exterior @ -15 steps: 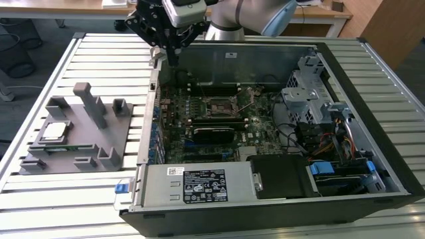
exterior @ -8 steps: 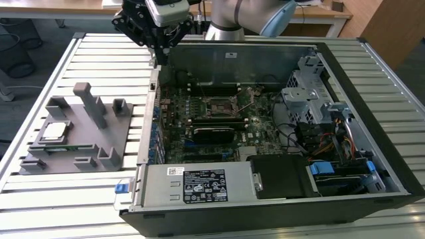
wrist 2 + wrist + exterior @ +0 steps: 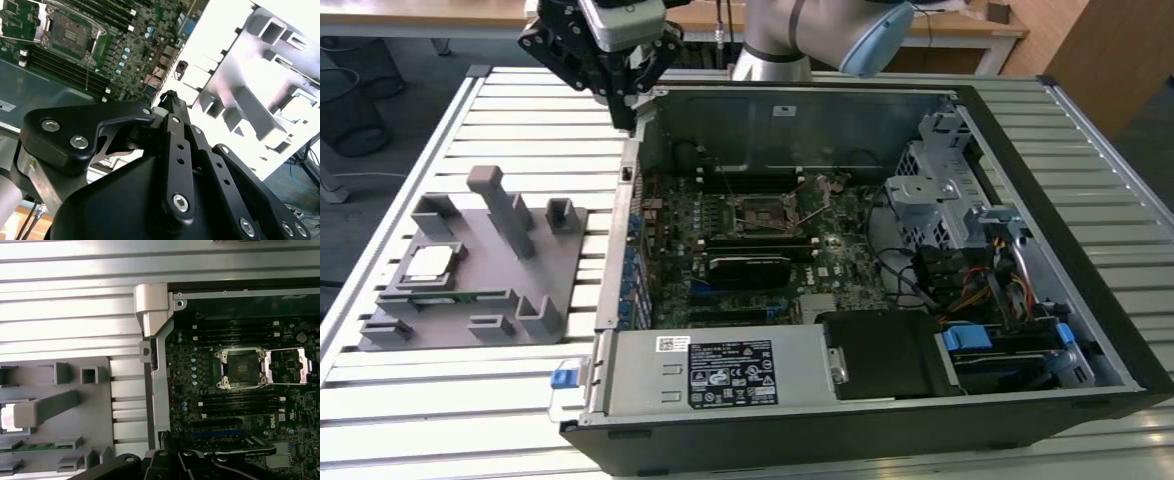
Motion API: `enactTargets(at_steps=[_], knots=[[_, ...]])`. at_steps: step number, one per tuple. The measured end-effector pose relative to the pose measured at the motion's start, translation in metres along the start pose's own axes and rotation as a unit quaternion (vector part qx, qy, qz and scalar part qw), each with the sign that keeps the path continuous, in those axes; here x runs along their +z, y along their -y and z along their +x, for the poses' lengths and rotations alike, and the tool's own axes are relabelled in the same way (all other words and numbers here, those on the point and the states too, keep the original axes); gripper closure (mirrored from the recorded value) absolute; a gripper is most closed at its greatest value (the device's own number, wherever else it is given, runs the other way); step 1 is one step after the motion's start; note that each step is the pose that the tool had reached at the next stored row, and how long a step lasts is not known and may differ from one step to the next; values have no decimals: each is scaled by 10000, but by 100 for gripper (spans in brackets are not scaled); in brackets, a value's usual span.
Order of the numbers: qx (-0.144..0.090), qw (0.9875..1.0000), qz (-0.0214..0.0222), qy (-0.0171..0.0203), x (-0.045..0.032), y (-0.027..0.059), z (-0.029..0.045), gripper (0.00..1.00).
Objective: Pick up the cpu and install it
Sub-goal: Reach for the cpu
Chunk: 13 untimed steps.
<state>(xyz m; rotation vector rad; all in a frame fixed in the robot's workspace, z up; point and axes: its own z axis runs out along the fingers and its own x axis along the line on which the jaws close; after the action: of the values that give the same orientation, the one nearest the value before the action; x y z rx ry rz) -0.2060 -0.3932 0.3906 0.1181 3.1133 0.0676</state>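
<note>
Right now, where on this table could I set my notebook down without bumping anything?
The slatted table is bare beyond the grey fixture, toward the far edge, and in front of it, toward the near edge. The strip between fixture and computer case is narrow. The case is crowded inside, the gripper hangs over its far corner, and the fixture holds the cpu.

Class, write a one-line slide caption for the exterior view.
The gripper hovers at the edge of the open computer case; the cpu sits on the grey holder.
</note>
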Motion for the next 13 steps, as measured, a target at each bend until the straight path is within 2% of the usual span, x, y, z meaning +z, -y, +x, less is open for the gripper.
enactTargets(at_steps=[13], knots=[[0, 10000, 0, -1, 0, -3, 299, 89]])
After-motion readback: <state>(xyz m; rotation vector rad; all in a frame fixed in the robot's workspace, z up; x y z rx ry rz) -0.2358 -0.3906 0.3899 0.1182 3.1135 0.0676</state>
